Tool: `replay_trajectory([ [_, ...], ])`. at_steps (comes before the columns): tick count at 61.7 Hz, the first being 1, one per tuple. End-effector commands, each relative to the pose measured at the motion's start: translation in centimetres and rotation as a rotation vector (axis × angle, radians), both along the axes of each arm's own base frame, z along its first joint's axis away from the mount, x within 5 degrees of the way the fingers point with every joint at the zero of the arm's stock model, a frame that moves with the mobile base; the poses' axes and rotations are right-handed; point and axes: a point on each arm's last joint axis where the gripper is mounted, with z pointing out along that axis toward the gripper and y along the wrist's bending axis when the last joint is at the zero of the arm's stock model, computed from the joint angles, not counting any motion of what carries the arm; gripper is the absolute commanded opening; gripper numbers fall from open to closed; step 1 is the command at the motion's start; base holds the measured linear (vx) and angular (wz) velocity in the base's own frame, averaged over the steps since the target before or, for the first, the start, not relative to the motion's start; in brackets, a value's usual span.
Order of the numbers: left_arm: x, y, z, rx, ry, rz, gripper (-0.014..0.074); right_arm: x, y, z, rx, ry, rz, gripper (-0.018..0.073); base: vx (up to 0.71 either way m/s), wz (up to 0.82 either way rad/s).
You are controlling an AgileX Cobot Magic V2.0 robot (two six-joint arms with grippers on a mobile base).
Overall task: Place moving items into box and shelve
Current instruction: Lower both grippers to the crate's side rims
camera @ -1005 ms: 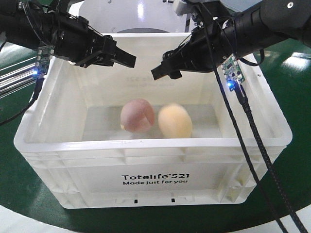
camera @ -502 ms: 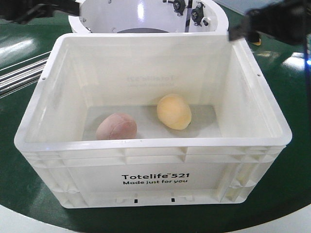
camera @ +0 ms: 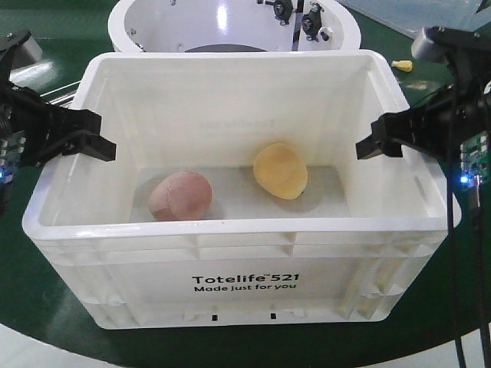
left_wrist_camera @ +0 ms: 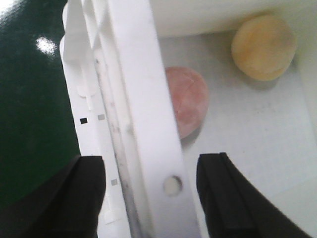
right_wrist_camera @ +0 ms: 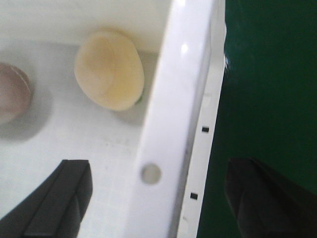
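My left hand point(camera: 96, 136) is wide open at the left edge of the front view. From its wrist camera, the left hand point(left_wrist_camera: 153, 193) straddles the box's left wall, one finger outside over the green surface point(left_wrist_camera: 29, 99) and one inside, with a gap on each side of the rim. My right hand point(camera: 376, 139) is just as open at the right edge. The right hand point(right_wrist_camera: 158, 198) straddles the right wall the same way and grips nothing.

The white box point(camera: 230, 230) fills the middle of the frame, its printed side facing the camera. Both balls lie on its floor. The pink ball point(camera: 180, 195) is lower left, near the front wall, and the yellow-orange ball point(camera: 281, 170) is right of centre and farther back, apart from it. A round white tub point(camera: 153, 23) stands behind the box, at the top of the frame.
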Motion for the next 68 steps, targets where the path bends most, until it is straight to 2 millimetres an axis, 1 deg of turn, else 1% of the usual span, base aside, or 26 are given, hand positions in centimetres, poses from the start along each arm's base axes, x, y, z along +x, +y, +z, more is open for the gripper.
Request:
replay_trajectory([
  [1,-0.4,-0.2,1.8,-0.039,-0.074,0.011,0.0503,-0.1,0.0,1.4,0.035,-0.090,-0.031,0.0573,0.00,0.00],
  [5,-0.4,-0.2,1.8,-0.037,-0.074,0.011,0.0498,-0.1,0.0,1.3,0.054,-0.086,-0.047,0.0538,0.00,0.00],
  [8,-0.5,-0.2,1.8,-0.039,-0.067,0.009,0.0485,-0.1,0.1,1.4,0.067,-0.085,-0.056,0.0491,0.00,0.00],
  [12,-0.6,-0.3,1.8,-0.045,-0.056,0.007,0.0452,0.0,0.2,1.5,0.089,-0.084,-0.070,0.0410,0.00,0.00],
  [13,-0.6,-0.3,1.8,-0.045,-0.053,0.006,0.0443,0.0,0.2,1.5,0.098,-0.083,-0.074,0.0377,0.00,0.00],
  [21,-0.7,-0.3,1.7,-0.047,-0.040,0.004,0.0309,0.0,0.5,1.7,0.142,-0.089,-0.085,0.0157,0.00,0.00],
  [24,-0.7,-0.3,1.7,-0.046,-0.039,0.003,0.0238,0.1,0.5,1.8,0.150,-0.100,-0.089,0.0071,0.00,0.00],
  [28,-0.7,-0.3,1.7,-0.047,-0.039,0.003,0.0128,0.2,0.5,1.8,0.159,-0.111,-0.096,-0.0016,0.00,0.00],
  [34,-0.6,-0.3,1.7,-0.047,-0.047,0.007,-0.0011,0.3,0.6,1.9,0.165,-0.114,-0.098,-0.0012,0.00,0.00],
  [43,-0.6,-0.6,2.0,-0.097,-0.047,0.013,-0.0009,0.3,0.6,1.9,0.165,-0.116,-0.092,-0.0008,0.00,0.00],
  [50,-0.7,-0.9,2.3,-0.136,-0.056,-0.003,-0.0006,0.3,0.7,2.4,0.180,-0.122,-0.090,-0.0008,0.00,0.00],
  [59,-0.8,-1.0,2.4,-0.149,-0.056,-0.006,-0.0004,0.4,0.8,3.9,0.186,-0.140,-0.070,-0.0006,0.00,0.00],
  [68,-1.6,-0.9,3.8,-0.173,-0.119,0.004,-0.0003,0.2,0.9,5.5,0.195,-0.175,-0.055,-0.0006,0.00,0.00],
])
